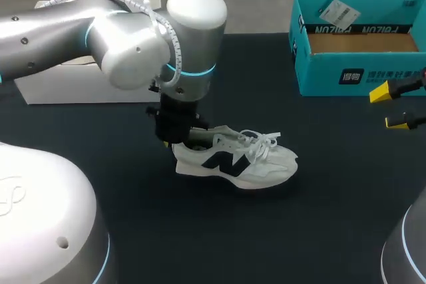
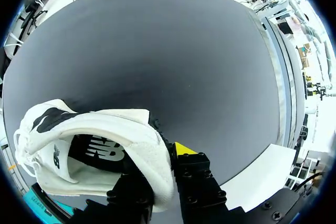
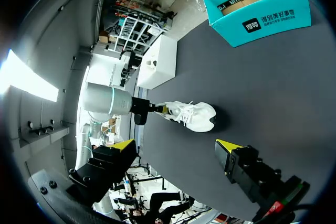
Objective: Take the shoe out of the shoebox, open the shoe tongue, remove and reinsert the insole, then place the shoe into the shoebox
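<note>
1. Shoebox (image 1: 356, 74): far right, open, no shoe inside.
2. Shoe (image 1: 246, 164): in the middle, held sole down just above the table; we judge it light and soft-walled, firmest at the heel.
3. Left gripper (image 2: 157, 167): clamped on the heel collar.
4. Right gripper (image 1: 389, 107): jaws apart, just near of the shoebox.

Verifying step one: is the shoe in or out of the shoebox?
Out. The shoe is held upright just above the table, apart from the open shoebox, gripped at its heel by the left pincer.
</note>
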